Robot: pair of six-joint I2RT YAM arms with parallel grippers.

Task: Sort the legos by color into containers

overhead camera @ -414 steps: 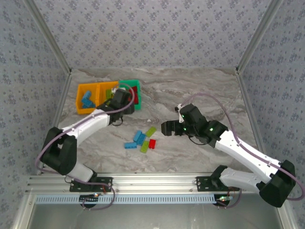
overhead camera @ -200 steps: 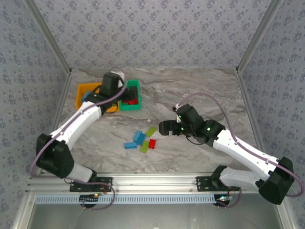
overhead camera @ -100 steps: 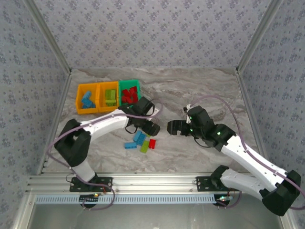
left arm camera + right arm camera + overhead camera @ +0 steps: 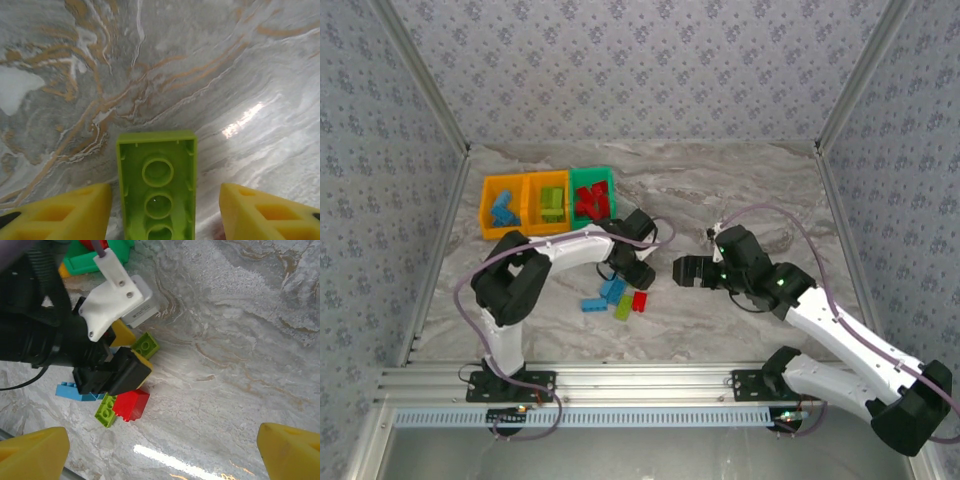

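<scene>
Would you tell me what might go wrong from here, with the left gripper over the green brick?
The green brick sits nearly centred in the open left gripper, but closing may shove or twist it. The red brick and a blue brick lie close by and could get knocked. The open right gripper hovers near; the arms might bump.

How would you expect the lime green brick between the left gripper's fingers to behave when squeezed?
Likely rigid: the lime green brick looks like hard moulded plastic. Probably light, since its hollow underside seems to face up. Its glossy walls might slip against the smooth yellow fingers.
</scene>
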